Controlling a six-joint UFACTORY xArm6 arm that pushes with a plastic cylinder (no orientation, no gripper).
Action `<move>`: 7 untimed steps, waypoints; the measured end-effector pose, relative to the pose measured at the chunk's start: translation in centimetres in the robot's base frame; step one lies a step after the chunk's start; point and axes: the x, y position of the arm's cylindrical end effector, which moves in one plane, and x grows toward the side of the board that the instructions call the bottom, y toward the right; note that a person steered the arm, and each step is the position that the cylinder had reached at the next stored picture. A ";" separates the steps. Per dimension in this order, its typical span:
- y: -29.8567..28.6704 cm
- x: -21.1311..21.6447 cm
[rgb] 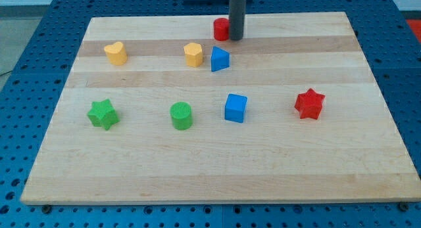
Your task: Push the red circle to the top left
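The red circle (220,29) stands near the top edge of the wooden board (217,169), a little right of the middle. My tip (236,39) rests on the board right against the circle's right side and partly hides it. The rod rises straight up out of the view's top.
A yellow heart (116,53) lies at the upper left. A yellow hexagon (193,54) and a blue triangle (220,59) lie just below the red circle. A green star (103,114), green circle (181,115), blue cube (235,108) and red star (310,104) form a lower row.
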 end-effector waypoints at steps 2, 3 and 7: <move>-2.0 0.3; 0.4 -2.9; -16.8 -1.2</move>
